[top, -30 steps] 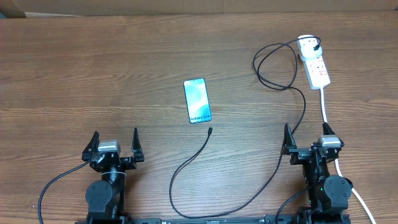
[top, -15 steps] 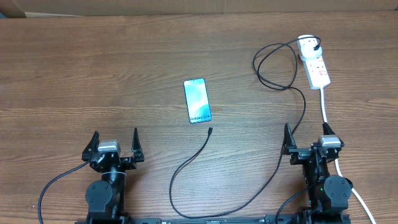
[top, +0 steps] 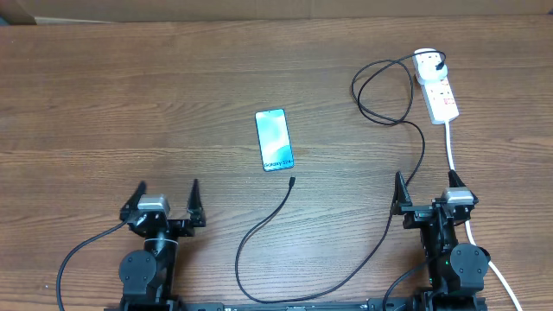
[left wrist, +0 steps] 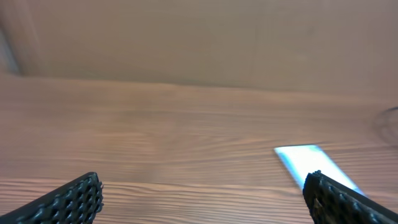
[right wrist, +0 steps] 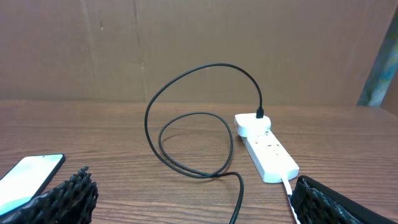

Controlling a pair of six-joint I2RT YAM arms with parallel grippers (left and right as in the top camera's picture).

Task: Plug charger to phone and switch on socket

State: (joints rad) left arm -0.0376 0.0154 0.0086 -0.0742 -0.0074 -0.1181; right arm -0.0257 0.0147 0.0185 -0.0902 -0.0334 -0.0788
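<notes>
phone (top: 274, 140): flat mid-table; slim, probably slippery; I'd pin its long edges
charger tip (top: 292, 180): just off the phone's 5 o'clock, apart; cable's floppy, so I'd pinch the stiff connector
socket (top: 441, 91): 2 o'clock corner
left gripper (top: 168, 186), right gripper (top: 424, 179): both spread wide, empty; 7 and 5 o'clock

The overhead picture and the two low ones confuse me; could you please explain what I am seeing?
Two robot arms sit at a wooden table. The overhead picture looks straight down; each low one comes from a wrist camera, its own black fingers at the bottom corners. The left gripper and right gripper stand open, holding nothing. On the table lie a lit phone, a white power strip, and a black charger cable: plugged into the strip, its loose tip near the phone, not in it.
</notes>
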